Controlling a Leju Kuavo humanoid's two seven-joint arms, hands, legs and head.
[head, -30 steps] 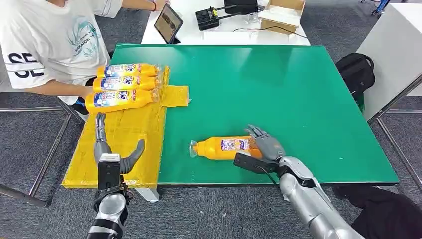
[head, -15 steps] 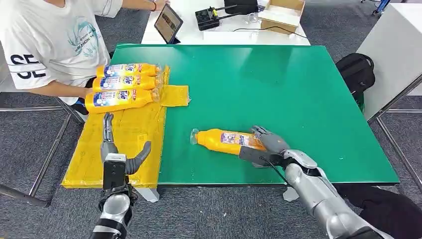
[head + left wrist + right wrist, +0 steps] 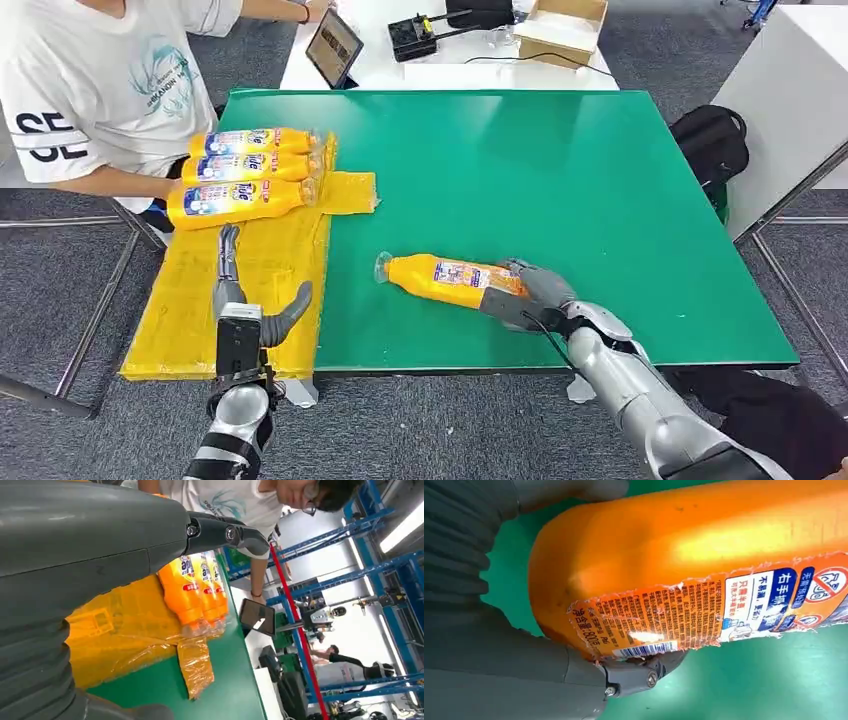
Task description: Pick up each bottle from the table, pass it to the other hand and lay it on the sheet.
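Note:
An orange bottle (image 3: 445,280) lies on the green table (image 3: 560,160), its clear cap pointing left. My right hand (image 3: 530,293) grips its base end, thumb and fingers wrapped round it. Up close in the right wrist view, the bottle (image 3: 704,555) sits in that hand (image 3: 484,630), label showing. My left hand (image 3: 245,300) is open with fingers spread over the near part of the yellow sheet (image 3: 190,320). Three orange bottles (image 3: 245,170) lie side by side at the sheet's far end. The left wrist view looks past the left hand (image 3: 100,540) to these bottles (image 3: 195,590).
A person in a white shirt (image 3: 90,90) sits at the table's far left corner, one forearm close to the laid bottles. Behind the green table stands a white table with a tablet (image 3: 333,47), a black device (image 3: 415,37) and a cardboard box (image 3: 563,27). A black backpack (image 3: 712,145) lies on the floor at the right.
My right hand closed round the bottle's base and the bottle turned, its cap end swinging away from me. My left hand moved right over the sheet.

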